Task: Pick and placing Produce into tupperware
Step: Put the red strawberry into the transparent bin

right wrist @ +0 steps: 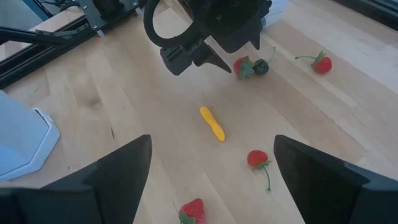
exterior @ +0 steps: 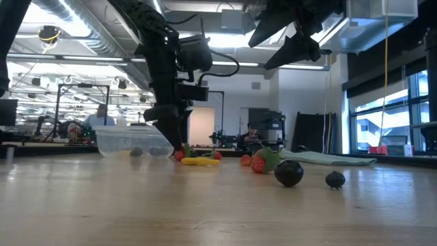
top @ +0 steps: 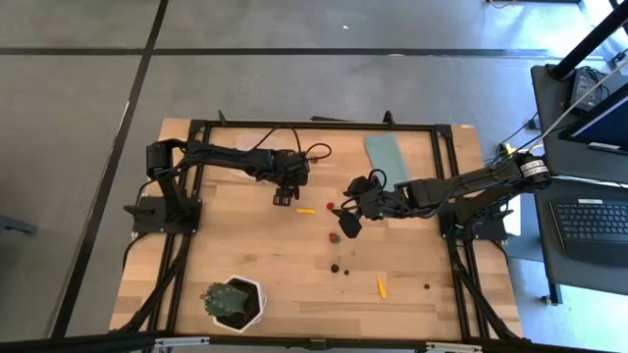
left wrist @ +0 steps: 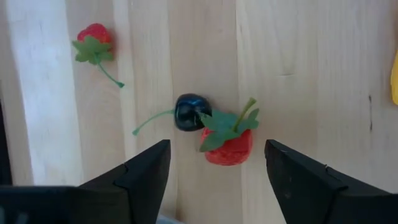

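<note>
No writing is legible. Beside the tub [exterior: 130, 142], the left gripper [left wrist: 217, 177] hangs partly open and empty over a strawberry [left wrist: 229, 147] touching a dark berry [left wrist: 189, 112]. The right gripper [right wrist: 211, 171], spread empty, is near a yellow piece [right wrist: 212, 124], with a potted plant [top: 234, 301] well apart.

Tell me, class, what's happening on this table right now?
Two dark robot arms are sorting tiny toy fruit on a wooden table. The left gripper hangs with open jaws above a red strawberry piece touching a dark round berry. The right gripper waits, jaws open, over a small yellow-orange piece. The small clear plastic tub stands farther back; more pieces lie scattered on the wood.
</note>
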Tool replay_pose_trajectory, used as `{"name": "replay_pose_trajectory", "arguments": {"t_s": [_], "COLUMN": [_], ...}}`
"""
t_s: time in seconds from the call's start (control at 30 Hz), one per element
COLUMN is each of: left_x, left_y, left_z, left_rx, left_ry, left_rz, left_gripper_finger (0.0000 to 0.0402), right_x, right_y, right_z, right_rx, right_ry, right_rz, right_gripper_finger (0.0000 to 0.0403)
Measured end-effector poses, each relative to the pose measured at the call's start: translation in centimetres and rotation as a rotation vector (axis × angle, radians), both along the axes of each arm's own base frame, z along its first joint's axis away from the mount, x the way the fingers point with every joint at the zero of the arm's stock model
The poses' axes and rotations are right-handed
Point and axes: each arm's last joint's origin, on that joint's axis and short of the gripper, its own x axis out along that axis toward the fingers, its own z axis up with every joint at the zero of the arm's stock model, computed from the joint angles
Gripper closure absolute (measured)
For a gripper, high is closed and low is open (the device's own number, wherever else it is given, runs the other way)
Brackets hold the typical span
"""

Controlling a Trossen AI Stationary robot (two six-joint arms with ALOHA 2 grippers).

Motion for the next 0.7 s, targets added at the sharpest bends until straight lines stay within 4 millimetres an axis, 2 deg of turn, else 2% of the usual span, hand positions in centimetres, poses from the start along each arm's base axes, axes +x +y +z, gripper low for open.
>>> {"name": "replay_pose_trajectory", "arguments": {"t_s": [0.53, 0.7], "left_x": [0.20, 0.45], "left_y": [-0.11, -0.04], "left_z": [0.02, -0.89], "left_rx": [-0.044, -0.049], "left_ry": [-0.035, -0.014], "left_rz": [0.010, 0.007], "left_gripper_finger": [0.0151, 0.0151], "right_x": [0.00, 0.00], "right_y": [0.00, -0.01], "right_z": [0.00, -0.01], "right_rx": [-0.001, -0.002], "right_ry": [0.001, 0.001], "right_rz": [0.001, 0.001], "right_gripper_finger": [0.0064, 0.0064]}}
